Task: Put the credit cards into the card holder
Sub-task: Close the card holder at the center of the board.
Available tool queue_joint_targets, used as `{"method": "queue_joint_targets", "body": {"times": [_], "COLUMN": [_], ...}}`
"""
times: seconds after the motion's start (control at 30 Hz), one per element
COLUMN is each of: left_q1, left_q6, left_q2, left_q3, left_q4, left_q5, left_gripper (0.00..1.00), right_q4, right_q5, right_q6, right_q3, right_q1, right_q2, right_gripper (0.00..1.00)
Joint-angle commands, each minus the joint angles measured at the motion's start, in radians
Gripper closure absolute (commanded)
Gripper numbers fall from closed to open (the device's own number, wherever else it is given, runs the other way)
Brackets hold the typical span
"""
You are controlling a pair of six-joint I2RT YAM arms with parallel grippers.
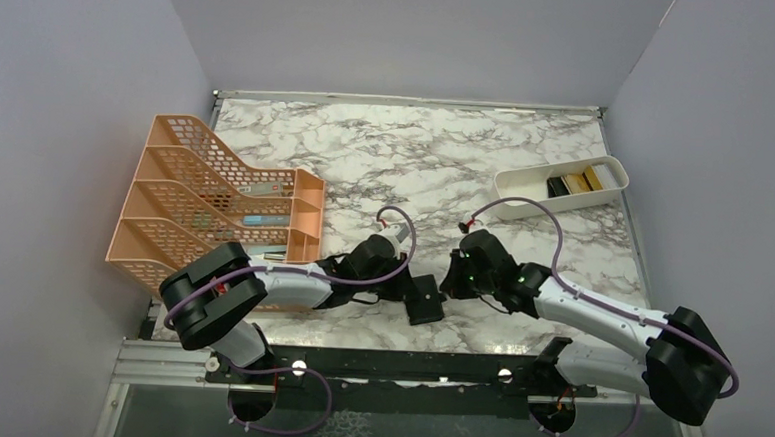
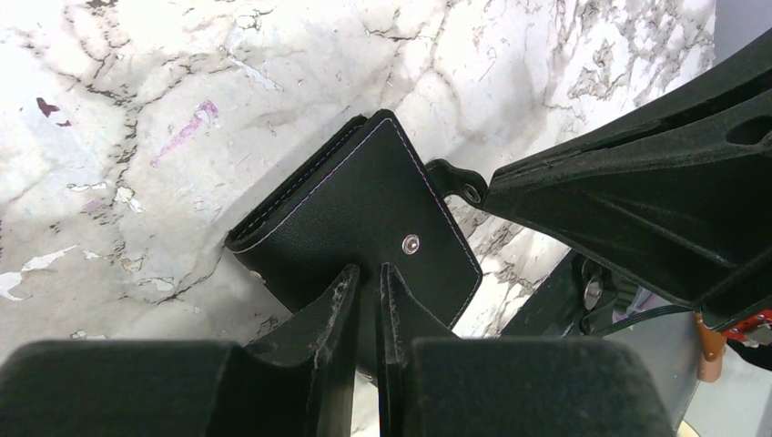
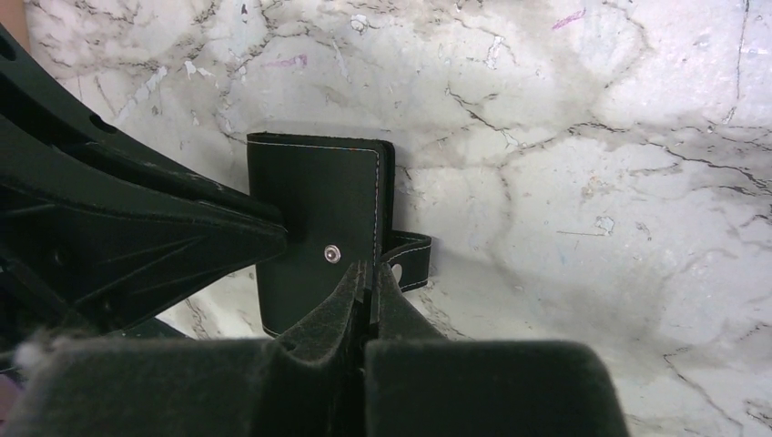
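The card holder (image 1: 426,304), a black folded wallet with a metal snap stud, is near the table's front edge between the two arms. It also shows in the left wrist view (image 2: 346,205) and the right wrist view (image 3: 314,205). Its snap strap (image 3: 410,259) hangs loose. My left gripper (image 2: 369,271) is shut on the wallet's near edge. My right gripper (image 3: 369,273) is shut at the loose end of the strap. The credit cards, one black (image 1: 557,186) and the others yellow-gold (image 1: 593,178), lie in the white tray, far from both grippers.
The long white tray (image 1: 526,176) stands at the back right. An orange mesh file rack (image 1: 214,204) stands at the left, close to the left arm. The metal rail with the arm bases (image 1: 396,364) runs along the table's front edge.
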Motion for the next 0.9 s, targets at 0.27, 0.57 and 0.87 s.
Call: {"method": "queue_joint_targets", "body": {"times": [0.27,0.57,0.87], "left_q1": [-0.003,-0.004,-0.004], "left_q6": [0.019,0.001,0.002], "left_q2": [0.044,0.038,0.041], "left_q3": [0.023,0.02,0.021], "left_q4": [-0.016,-0.016,-0.016], "left_q5": [-0.012,-0.011,-0.001], "left_gripper": [0.84,0.83,0.83], "right_q4": [0.152,0.157,-0.007], "right_q5": [-0.172,-0.182,-0.042], "right_q6": [0.046,0.054,0.028], "right_q3": [-0.031,-0.033,0.014], "right_q1": [0.008,0.008,0.005], "right_q2": [0.036,0.046,-0.073], "right_gripper": [0.99,0.97,0.77]}}
